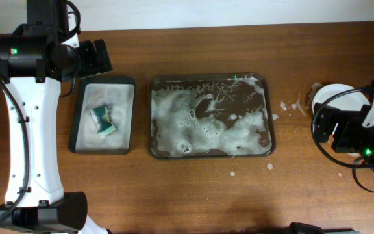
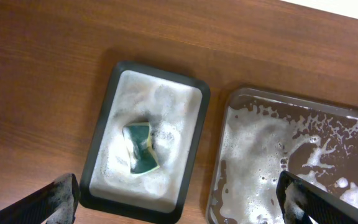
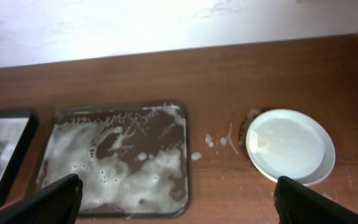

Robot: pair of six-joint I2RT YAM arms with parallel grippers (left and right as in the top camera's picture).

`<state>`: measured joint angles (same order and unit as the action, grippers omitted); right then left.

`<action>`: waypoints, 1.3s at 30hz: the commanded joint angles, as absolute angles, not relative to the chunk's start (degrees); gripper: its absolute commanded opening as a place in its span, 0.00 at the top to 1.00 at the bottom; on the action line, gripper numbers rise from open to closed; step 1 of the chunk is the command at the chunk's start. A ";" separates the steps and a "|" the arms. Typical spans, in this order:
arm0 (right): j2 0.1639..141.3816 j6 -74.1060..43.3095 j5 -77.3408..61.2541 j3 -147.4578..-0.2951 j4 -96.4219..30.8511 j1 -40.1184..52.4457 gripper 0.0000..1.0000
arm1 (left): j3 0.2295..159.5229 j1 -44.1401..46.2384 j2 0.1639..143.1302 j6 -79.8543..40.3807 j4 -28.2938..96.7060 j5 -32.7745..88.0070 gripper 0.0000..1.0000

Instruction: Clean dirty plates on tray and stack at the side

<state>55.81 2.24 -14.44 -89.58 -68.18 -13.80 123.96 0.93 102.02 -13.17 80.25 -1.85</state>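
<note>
The left tool (image 2: 176,183) hangs released, its two dark fingers (image 2: 58,200) spread wide and flecked with white foam, nothing between them. Right under it lies one small dark rectangular tray (image 2: 102,130) with rounded corners and a matt rim, its floor coated in pale suds. In the middle of that tray rests one green sponge (image 2: 140,148), crumpled, with a lighter face showing. Just beside this tray, under the tool's other finger, one corner of the tray (image 2: 272,98) comes into the left wrist view.

The right tool (image 3: 178,183) is also released, fingers wide apart and empty. Ahead of it and below, toward one finger, lies the tray: a single larger grey-brown rectangle with rounded corners and a raised rim. It holds patchy white froth over a wet dark floor, with no plate on it. Toward the other finger, apart from the tray, the plates (image 3: 289,146) sit on the bench (image 3: 216,74). They are round, white, shallow and glossy. A second rim shows under the top one, but the count cannot be made out. Small white foam spots (image 3: 219,142) dot the brown wood-grain bench between the tray and the plates.
</note>
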 commanded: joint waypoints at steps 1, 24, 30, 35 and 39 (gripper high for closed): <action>54.17 3.25 -14.48 -83.40 -61.58 -11.29 0.02 | 123.94 0.69 102.21 -14.11 80.27 -1.06 0.01; 0.19 1.93 -6.72 -0.32 0.14 1.98 0.02 | 123.94 0.69 102.21 -14.11 80.27 -1.06 0.01; 0.36 1.89 -4.89 -0.32 -4.12 1.87 0.02 | 123.94 0.69 102.21 -14.11 80.27 -1.04 0.01; 0.36 1.91 -4.89 -0.32 -4.12 1.87 0.02 | 123.96 0.69 102.21 -14.13 80.27 -1.06 0.01; 0.36 1.91 -4.89 -0.32 -4.12 1.87 0.02 | 123.94 0.69 102.21 -14.11 80.27 -1.04 0.01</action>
